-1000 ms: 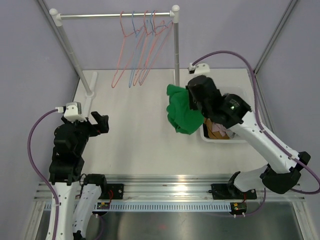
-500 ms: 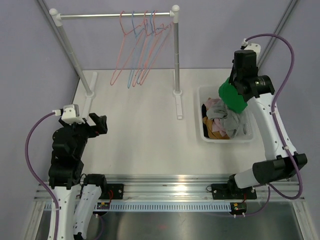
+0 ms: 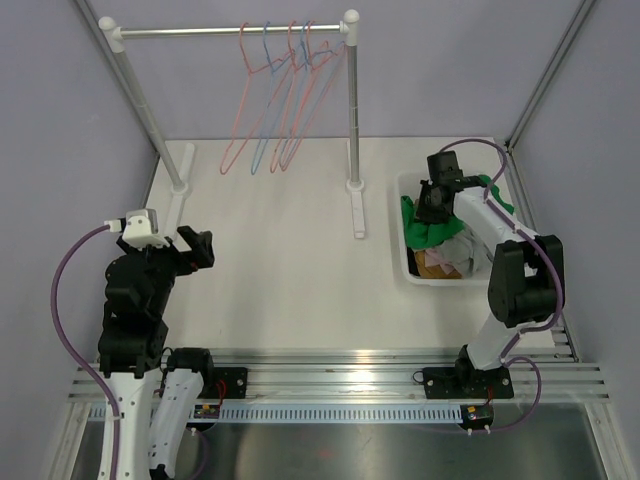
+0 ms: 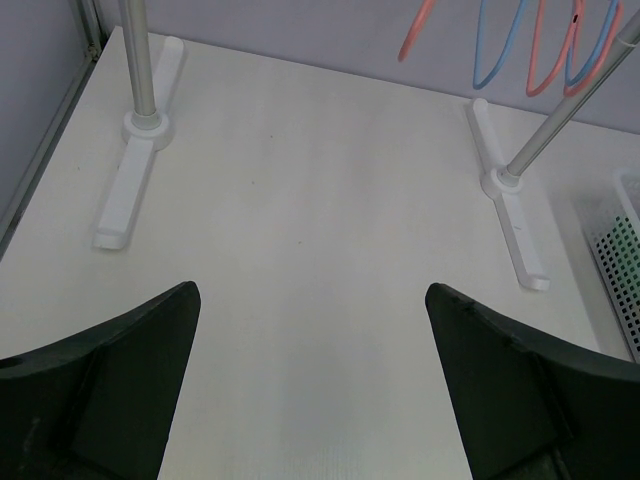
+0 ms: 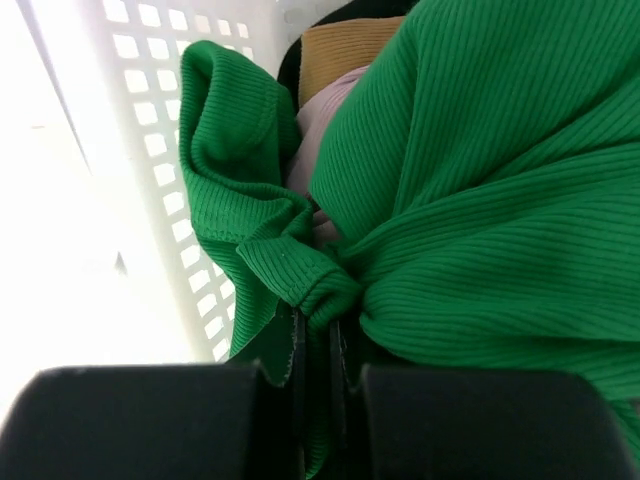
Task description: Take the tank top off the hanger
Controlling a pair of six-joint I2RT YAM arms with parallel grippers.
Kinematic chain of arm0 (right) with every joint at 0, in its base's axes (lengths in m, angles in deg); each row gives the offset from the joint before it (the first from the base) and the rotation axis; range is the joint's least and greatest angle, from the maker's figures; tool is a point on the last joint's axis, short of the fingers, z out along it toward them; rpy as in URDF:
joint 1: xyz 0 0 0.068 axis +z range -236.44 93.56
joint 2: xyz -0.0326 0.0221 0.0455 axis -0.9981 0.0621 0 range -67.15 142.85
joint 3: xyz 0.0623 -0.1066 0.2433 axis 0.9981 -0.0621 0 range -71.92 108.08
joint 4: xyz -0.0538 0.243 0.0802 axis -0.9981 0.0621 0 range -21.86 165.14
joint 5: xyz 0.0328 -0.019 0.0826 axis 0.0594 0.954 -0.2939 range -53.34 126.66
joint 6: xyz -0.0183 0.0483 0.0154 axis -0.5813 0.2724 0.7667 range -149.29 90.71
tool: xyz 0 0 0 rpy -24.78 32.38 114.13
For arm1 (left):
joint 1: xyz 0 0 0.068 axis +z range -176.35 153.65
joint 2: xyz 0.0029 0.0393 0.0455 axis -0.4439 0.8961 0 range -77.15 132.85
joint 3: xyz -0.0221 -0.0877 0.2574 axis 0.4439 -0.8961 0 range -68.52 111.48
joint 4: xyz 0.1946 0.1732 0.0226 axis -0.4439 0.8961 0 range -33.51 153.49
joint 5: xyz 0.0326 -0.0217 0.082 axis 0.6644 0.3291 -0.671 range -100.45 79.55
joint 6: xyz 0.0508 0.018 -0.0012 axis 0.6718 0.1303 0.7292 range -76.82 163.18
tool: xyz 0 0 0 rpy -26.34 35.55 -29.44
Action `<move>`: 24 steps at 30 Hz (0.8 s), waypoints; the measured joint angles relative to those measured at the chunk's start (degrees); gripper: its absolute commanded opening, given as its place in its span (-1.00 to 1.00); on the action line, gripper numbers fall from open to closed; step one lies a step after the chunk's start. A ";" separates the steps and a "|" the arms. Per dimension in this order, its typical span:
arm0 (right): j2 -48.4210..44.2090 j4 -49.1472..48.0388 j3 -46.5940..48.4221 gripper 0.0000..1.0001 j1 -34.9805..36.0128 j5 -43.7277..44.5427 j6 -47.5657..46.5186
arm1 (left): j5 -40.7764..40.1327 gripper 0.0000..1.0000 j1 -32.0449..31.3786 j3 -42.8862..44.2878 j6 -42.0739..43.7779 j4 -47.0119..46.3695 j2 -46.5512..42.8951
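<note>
The green ribbed tank top (image 3: 418,224) lies in the white basket (image 3: 402,262) at the right, off the hangers. My right gripper (image 3: 431,203) is down in the basket, shut on a fold of the tank top (image 5: 320,290); the cloth fills the right wrist view. Several pink and blue hangers (image 3: 280,95) hang bare on the rail (image 3: 180,31) at the back. My left gripper (image 3: 197,247) is open and empty over the table at the left, its fingers (image 4: 130,345) wide apart.
The basket holds other clothes (image 3: 445,255), pink, grey and tan. The rack's right post (image 3: 352,100) and foot (image 3: 357,205) stand just left of the basket. The left post (image 4: 141,70) and its foot stand at the far left.
My right gripper has carried the green tank top from the table's middle, over the basket's far side, down into the basket. The left arm has barely moved.
</note>
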 measured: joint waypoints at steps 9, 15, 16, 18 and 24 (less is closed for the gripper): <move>0.28 -2.14 0.44 -1.00 -4.39 -12.13 2.34 | 0.04 0.98 0.61 -0.52 -0.02 -0.17 0.00; 7.08 -11.43 -3.52 -1.00 -9.33 -25.75 7.65 | 0.31 0.98 0.61 -0.52 -0.02 -0.24 0.00; 8.04 -13.05 -3.85 -1.00 -9.86 -27.82 8.39 | 0.33 0.98 0.61 -0.52 -0.02 -0.24 0.00; 8.35 -15.30 -4.61 -1.00 -10.95 -31.12 9.94 | 0.33 0.98 0.61 -0.52 -0.02 -0.24 0.00; 7.28 -15.87 -5.16 -1.00 -11.37 -31.17 10.93 | 0.46 0.98 0.61 -0.52 -0.02 -0.26 0.02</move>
